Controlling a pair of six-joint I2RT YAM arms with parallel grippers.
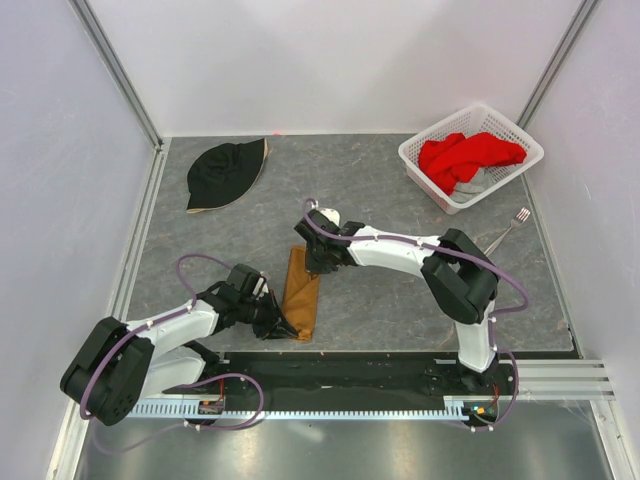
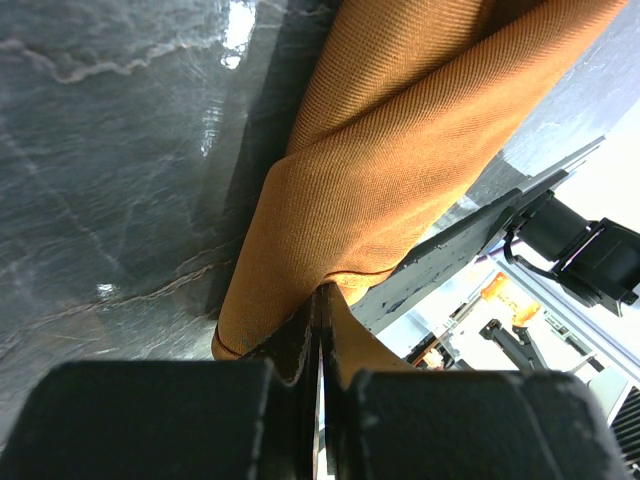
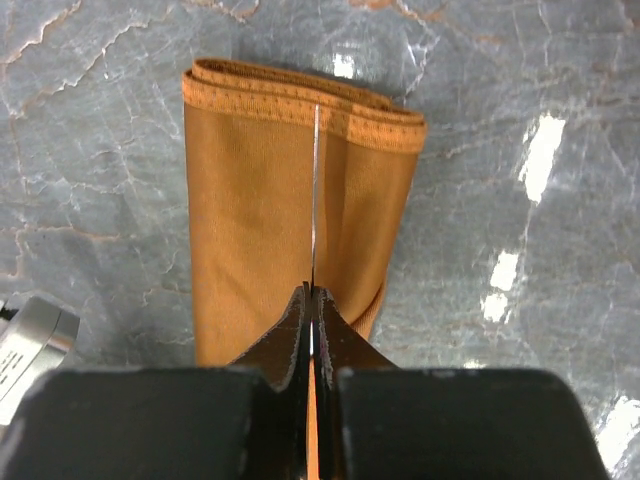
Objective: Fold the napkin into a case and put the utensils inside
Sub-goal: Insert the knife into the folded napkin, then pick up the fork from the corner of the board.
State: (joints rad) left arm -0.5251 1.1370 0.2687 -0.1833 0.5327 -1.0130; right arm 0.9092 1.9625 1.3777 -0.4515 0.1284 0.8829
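Observation:
The napkin lies folded into a narrow orange-brown case in the middle of the table. My left gripper is shut on the near end of the case. My right gripper hangs over the far end, shut on the thin grey knife. I see the knife edge-on as a fine line running along the cloth toward its hemmed end. The silver fork lies on the table at the far right, apart from both grippers.
A black hat lies at the back left. A white basket holding a red cloth stands at the back right, just beyond the fork. The arms' black base rail runs along the near edge.

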